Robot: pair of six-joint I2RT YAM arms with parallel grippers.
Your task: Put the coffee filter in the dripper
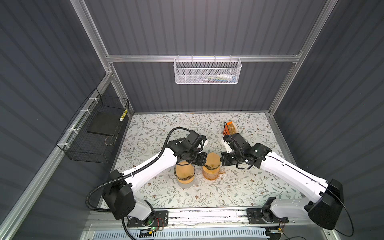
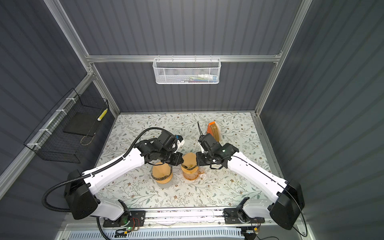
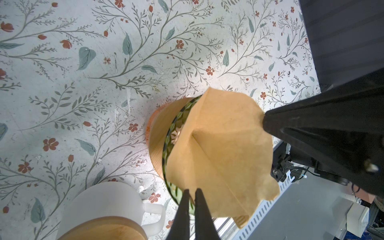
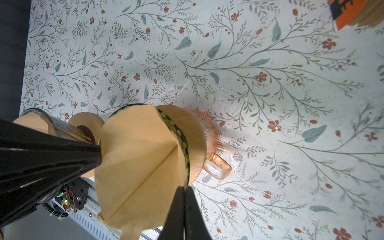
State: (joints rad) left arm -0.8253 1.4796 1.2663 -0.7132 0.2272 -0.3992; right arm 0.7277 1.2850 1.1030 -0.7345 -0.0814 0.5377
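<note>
Top view | tan paper coffee filter (image 1: 213, 158) spread over the mouth of wood-collared glass dripper (image 1: 210, 170) | dripper seated on pink glass mug (image 1: 211, 177) | left gripper (image 1: 206, 159) holds filter's left edge | right gripper (image 1: 221, 161) holds right edge | floral-patterned tabletop (image 1: 207, 193) beneath

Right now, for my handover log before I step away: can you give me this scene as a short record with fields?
coffee filter: brown paper, creased, held at opposite edges
left gripper: shut on one edge of the filter
right gripper: shut on the opposite edge
dripper: upright, wooden collar, patterned rim, on a pink glass cup
filter versus dripper: over the mouth, not seated
white mug: beside the dripper, another dripper with a filter on it
table: floral cover
</note>
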